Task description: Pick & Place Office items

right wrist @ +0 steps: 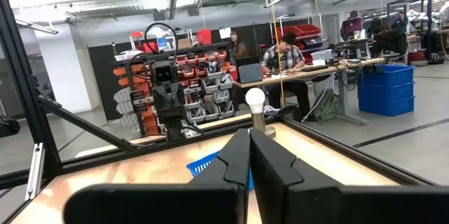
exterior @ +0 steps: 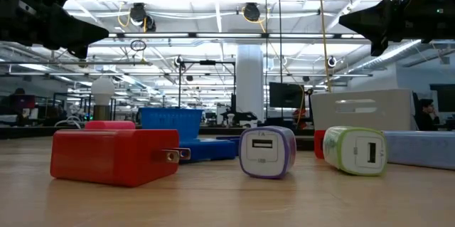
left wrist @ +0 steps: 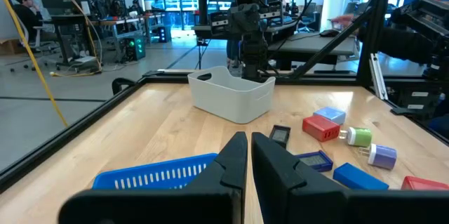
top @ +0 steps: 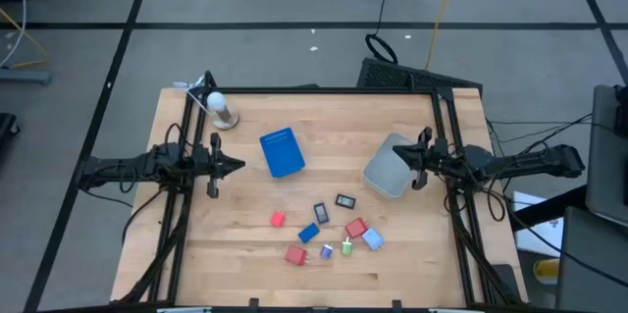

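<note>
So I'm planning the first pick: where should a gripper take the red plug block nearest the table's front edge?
Probably across the red charger's flat body, coming straight down. It lies flat with its prongs sticking out sideways, so close on the two long plain faces, clear of the prongs. The left gripper and right gripper both hang shut, away from it.

The light wooden table carries a blue slatted square tray, a grey translucent bin, a white bulb on a stand, and near the front edge a scatter of small chargers in red, blue, black, green and purple.
</note>
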